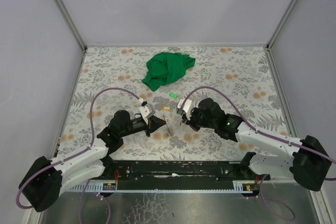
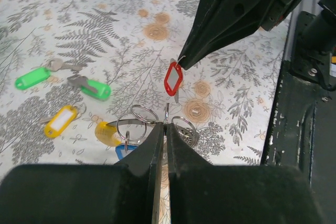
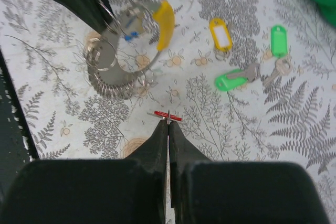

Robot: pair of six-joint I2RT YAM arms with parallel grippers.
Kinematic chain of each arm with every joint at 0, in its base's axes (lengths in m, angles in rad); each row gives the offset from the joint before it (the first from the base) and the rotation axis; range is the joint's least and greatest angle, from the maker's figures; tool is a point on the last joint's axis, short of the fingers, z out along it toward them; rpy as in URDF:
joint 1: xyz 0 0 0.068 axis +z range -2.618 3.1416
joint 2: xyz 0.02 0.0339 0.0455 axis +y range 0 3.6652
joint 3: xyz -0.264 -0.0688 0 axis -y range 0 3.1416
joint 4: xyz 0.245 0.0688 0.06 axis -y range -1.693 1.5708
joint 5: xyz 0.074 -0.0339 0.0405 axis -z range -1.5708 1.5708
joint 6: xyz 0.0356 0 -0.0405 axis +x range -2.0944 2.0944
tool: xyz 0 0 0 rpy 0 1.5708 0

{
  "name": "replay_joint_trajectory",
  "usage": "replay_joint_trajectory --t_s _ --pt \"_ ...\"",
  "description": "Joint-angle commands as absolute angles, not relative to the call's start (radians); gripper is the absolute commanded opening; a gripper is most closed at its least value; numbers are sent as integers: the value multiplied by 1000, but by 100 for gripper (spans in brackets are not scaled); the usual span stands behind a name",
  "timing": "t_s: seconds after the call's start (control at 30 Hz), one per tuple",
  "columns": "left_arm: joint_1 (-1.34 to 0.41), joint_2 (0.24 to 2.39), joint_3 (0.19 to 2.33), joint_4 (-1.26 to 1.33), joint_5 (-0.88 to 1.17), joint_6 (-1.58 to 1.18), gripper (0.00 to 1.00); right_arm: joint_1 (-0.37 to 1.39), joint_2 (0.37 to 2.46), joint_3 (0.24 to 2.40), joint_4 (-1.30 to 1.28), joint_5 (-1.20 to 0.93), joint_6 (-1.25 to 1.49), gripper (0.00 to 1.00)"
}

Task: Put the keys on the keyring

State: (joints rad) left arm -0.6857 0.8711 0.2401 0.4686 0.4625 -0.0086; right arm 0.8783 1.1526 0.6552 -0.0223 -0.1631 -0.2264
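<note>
My left gripper (image 2: 166, 124) is shut on the keyring (image 2: 166, 112), a silvery wire loop held edge-on well above the table. A yellow tag (image 2: 106, 132) and a blue tag (image 2: 124, 151) hang from it. My right gripper (image 3: 168, 123) is shut on the small ring of a red-tagged key (image 3: 169, 116), which dangles (image 2: 173, 78) just beyond the keyring. On the table lie two green-tagged keys (image 2: 31, 77) (image 2: 96, 88) and a yellow-tagged key (image 2: 60, 120). In the top view both grippers (image 1: 157, 124) (image 1: 184, 116) meet near the table's middle front.
A crumpled green cloth (image 1: 168, 69) lies at the back centre of the floral table (image 1: 236, 77). The loose keys (image 1: 172, 95) lie between the cloth and the grippers. Grey walls close in three sides; the black base rail (image 1: 178, 169) runs along the near edge.
</note>
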Motion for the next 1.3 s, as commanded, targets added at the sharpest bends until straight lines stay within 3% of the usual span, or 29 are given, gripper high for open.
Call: replay_joint_trajectory --t_s 0.0,0.67,1.07,1.27 --pt "-691 916 314 504 590 60 0 888 1077 616 140 -291 -288 0" --pt "-729 1031 463 309 642 197 0 887 1011 612 127 -352 -339 0" --pt "-825 1026 451 318 461 299 0 888 1000 613 76 -425 -482 0" --pt "-843 1031 426 374 471 393 0 888 1000 612 63 -448 -545 0"
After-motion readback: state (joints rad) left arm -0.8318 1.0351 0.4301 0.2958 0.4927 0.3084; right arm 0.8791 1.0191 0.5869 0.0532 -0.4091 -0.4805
